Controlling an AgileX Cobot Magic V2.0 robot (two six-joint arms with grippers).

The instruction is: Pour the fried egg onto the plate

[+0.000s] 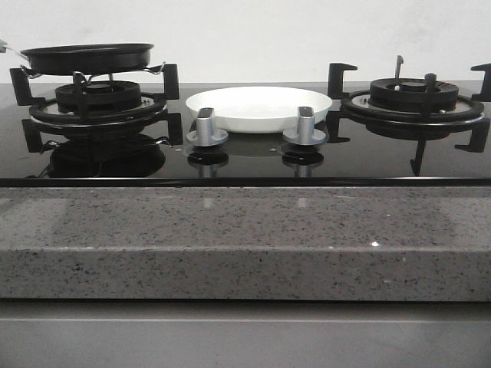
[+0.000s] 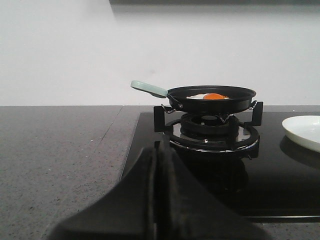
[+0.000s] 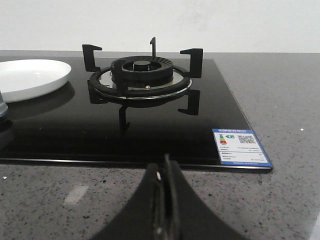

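Egg (image 2: 210, 96) lies flat in the pan (image 2: 212, 99) on the left burner (image 2: 210, 131); I expect it soft, light, likely to slide once tilted. I'd grasp the pale handle (image 2: 149, 88), rigid and jutting away from the plate (image 1: 259, 107). Plate sits between the burners, behind two knobs (image 1: 207, 127), near the pan. Grate prongs ring the pan, so I judge it needs lifting before tilting. Left gripper (image 2: 156, 200) and right gripper (image 3: 164, 200) are both closed, empty. Right burner (image 3: 142, 75) bare.
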